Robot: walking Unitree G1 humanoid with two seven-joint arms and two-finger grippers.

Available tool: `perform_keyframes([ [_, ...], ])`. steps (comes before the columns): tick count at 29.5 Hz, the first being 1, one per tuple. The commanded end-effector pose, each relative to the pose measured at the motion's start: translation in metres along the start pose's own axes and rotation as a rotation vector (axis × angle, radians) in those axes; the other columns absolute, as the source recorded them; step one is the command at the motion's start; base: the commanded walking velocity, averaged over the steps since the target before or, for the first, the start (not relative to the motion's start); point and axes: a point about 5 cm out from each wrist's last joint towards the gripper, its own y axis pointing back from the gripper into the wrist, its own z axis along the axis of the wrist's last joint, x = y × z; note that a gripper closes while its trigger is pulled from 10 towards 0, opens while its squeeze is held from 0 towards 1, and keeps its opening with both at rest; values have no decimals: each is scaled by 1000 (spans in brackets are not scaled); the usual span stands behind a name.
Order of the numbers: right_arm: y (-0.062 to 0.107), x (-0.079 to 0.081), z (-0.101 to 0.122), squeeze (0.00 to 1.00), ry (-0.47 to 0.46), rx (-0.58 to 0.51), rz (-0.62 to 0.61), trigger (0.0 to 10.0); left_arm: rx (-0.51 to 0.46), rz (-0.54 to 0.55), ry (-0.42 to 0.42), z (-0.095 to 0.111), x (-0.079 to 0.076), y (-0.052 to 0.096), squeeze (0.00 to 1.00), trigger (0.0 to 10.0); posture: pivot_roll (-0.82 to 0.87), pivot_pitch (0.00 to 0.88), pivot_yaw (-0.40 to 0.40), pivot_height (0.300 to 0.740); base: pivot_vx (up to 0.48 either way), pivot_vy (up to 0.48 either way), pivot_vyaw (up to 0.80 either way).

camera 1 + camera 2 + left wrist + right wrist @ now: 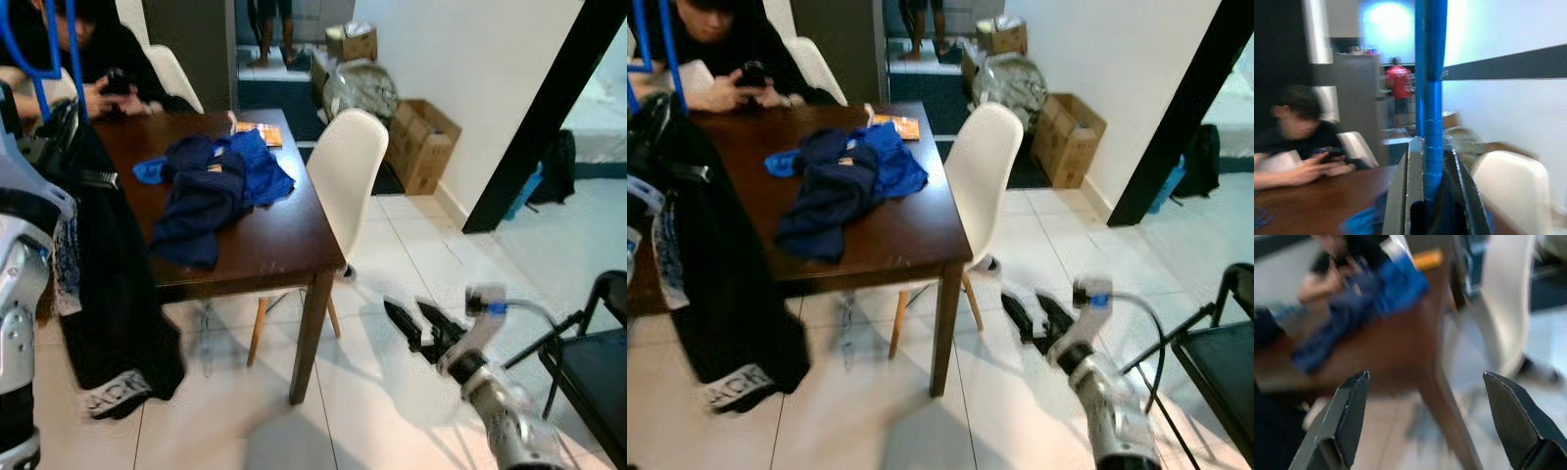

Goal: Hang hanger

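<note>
Mostly blurred, the left wrist view still lets us see our left hand (1432, 196) closed on the blue hanger (1431, 98), whose smooth round bar runs up between the two fingers. From the head we see that hanger (44, 49) raised at our left, cut off by the picture's top edge, with a black garment (113, 294) drooping from it down past the tabletop (265, 235) edge almost to the floor (392, 255); white lettering near its hem is too smeared to read. Our left arm (20, 294) is cropped at the picture's side. Our right hand (416, 323) hangs low over the pale glossy tiles, fingers spread wide apart and holding nothing. On the dark wooden tabletop lies a crumpled heap of blue clothes (216, 186), with a small orange thing (260, 132) beyond it that we cannot identify. A person (725, 59) sits at the far side, partly cropped, hands on a phone. A white moulded chair (343, 186) stands tucked at the tabletop's right edge; open tiled floor spreads to its right. Cardboard boxes (421, 142) line the white wall, and a black folding chair (588, 362) is cut off at the right.
</note>
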Motion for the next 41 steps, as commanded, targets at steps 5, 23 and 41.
perform_keyframes([
  [5, -30, 49, 34, 0, 49, -76, 186, 10000, -16, -277, 156, 10, -40, -16, 0, 10000, 73, 37, -52, 740, 475, 0, 0],
  [23, -27, 86, 40, 0, 32, 17, 376, 10000, -210, -141, -155, 115, 25, -49, 0, 10000, 91, 49, -60, 740, 436, 0, 0],
  [41, 12, 125, 30, 0, -10, 257, 813, 10000, 187, -516, 227, 20, -38, -17, 0, 10000, 97, 62, -51, 740, 133, 0, 0],
])
